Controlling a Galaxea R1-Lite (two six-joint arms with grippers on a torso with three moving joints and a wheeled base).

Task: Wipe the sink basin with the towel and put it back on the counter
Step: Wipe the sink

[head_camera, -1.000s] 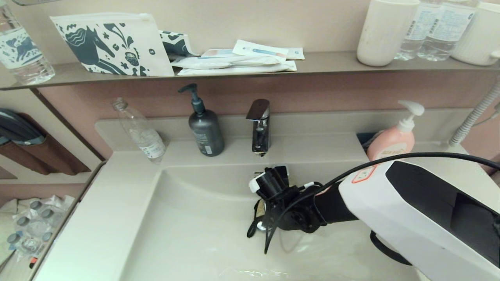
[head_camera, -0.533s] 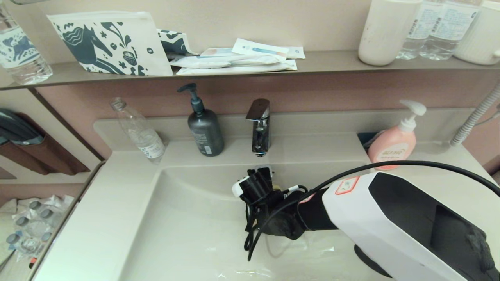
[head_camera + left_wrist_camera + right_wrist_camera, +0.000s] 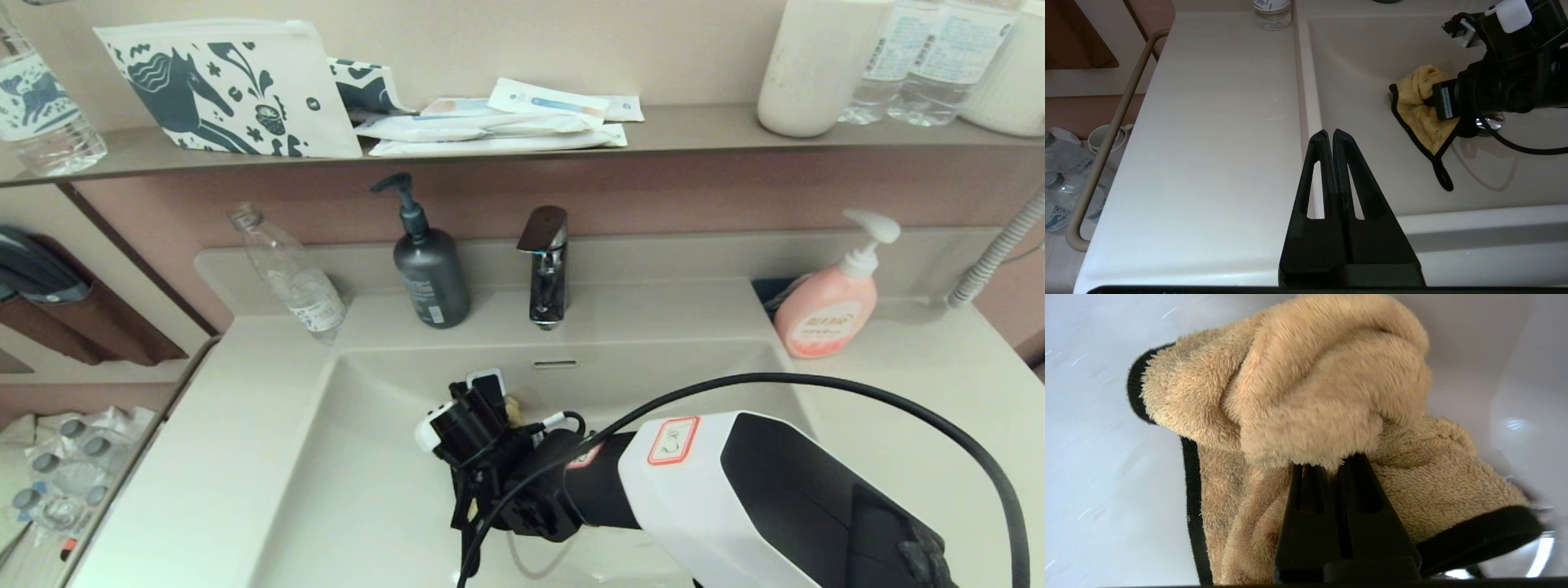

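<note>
Clamped on a bunched fold of the towel (image 3: 1327,396), the right gripper (image 3: 1331,465) reaches down into the sink basin (image 3: 384,490), its fingers buried in the mustard-yellow pile. The towel lies against the basin floor, its black trim and black loop trailing out on the glossy surface, with the chrome drain plug (image 3: 1490,119) just beside it. Nearer the robot, the left gripper (image 3: 1329,134) hovers with its two fingers pressed together and holding nothing, over the seam between the counter (image 3: 1216,122) and the basin's left edge. On the basin's back wall sits the slot overflow (image 3: 554,364). Behind the basin stand a clear plastic bottle (image 3: 287,273), a dark grey pump bottle (image 3: 429,269), the chrome faucet (image 3: 545,265) and a pink pump bottle (image 3: 829,306). Farthest back, the wall shelf (image 3: 694,131) holds a horse-print pouch (image 3: 229,90) and flat packets (image 3: 498,126).
</note>
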